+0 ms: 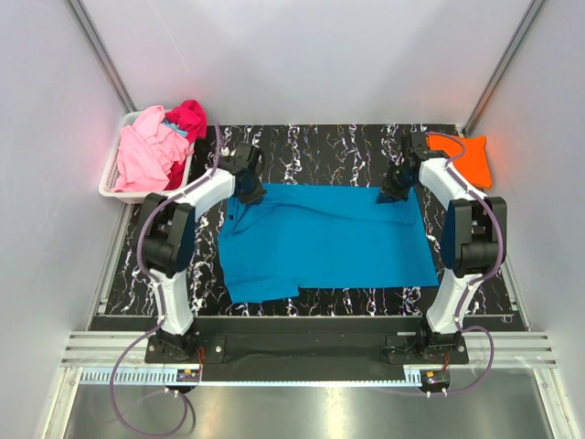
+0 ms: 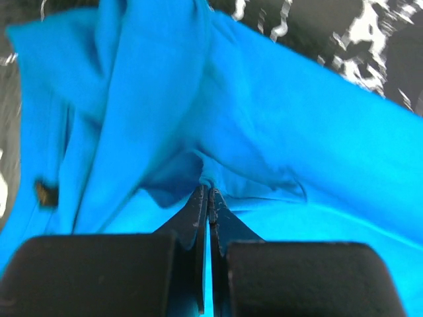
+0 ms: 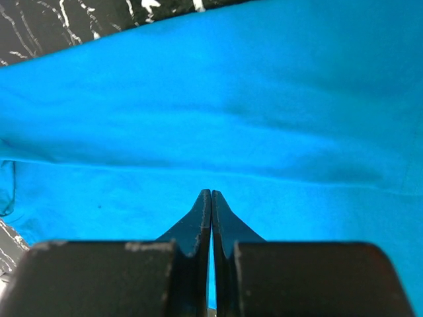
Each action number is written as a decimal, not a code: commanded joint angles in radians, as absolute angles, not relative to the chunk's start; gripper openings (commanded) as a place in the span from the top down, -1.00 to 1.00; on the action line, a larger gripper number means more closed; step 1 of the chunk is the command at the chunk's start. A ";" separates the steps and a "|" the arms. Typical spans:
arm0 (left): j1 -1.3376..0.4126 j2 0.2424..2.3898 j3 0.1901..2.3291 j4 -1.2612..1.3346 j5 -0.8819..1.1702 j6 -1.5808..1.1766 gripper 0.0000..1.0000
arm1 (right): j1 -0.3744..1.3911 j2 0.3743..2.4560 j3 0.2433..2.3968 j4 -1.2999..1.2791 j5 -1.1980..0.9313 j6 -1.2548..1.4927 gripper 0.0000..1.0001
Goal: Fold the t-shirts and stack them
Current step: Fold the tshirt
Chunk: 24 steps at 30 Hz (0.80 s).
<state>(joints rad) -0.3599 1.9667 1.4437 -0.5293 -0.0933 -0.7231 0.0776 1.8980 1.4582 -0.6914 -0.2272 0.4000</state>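
Basket (image 1: 110, 179) left, orange tee (image 1: 468, 157) right

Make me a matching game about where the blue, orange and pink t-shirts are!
Things:
1. blue t-shirt
2. orange t-shirt
3. pink t-shirt

Places:
A. in the white basket
B. at the far right corner of the table
C. spread out in the middle, pinched by the left gripper

Pairs: 1-C, 2-B, 3-A
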 commanded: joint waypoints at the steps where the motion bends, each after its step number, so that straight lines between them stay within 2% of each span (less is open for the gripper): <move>1: -0.388 1.849 1.387 -0.511 -0.133 -0.729 1.00 | 0.092 1.818 1.437 -0.672 -0.224 0.413 0.95; 5: -0.426 1.778 1.318 -0.511 -0.144 -0.745 0.96 | 0.098 1.790 1.416 -0.675 -0.218 0.416 0.95; 8: -0.457 1.728 1.250 -0.511 -0.152 -0.775 0.78 | 0.098 1.773 1.401 -0.673 -0.209 0.417 0.95; 11: -0.497 1.657 1.149 -0.512 -0.187 -0.830 0.51 | 0.098 1.769 1.396 -0.676 -0.203 0.416 0.95; 12: -0.508 1.638 1.123 -0.517 -0.222 -0.851 0.36 | 0.098 1.769 1.396 -0.676 -0.201 0.416 0.96; 15: -0.551 1.565 0.994 -0.520 -0.308 -0.936 0.14 | 0.098 1.775 1.399 -0.677 -0.207 0.417 0.95; 20: -0.566 1.542 0.968 -0.470 -0.319 -0.908 0.22 | 0.104 1.808 1.405 -0.675 -0.222 0.411 0.96; 24: -0.568 1.546 1.046 -0.434 -0.284 -0.839 0.27 | 0.110 1.828 1.405 -0.673 -0.221 0.407 0.97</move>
<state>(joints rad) -0.5671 1.5810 0.9680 -0.5198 -0.2642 -0.8822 0.0959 1.8198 1.4021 -0.6922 -0.2214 0.4088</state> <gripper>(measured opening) 0.368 0.023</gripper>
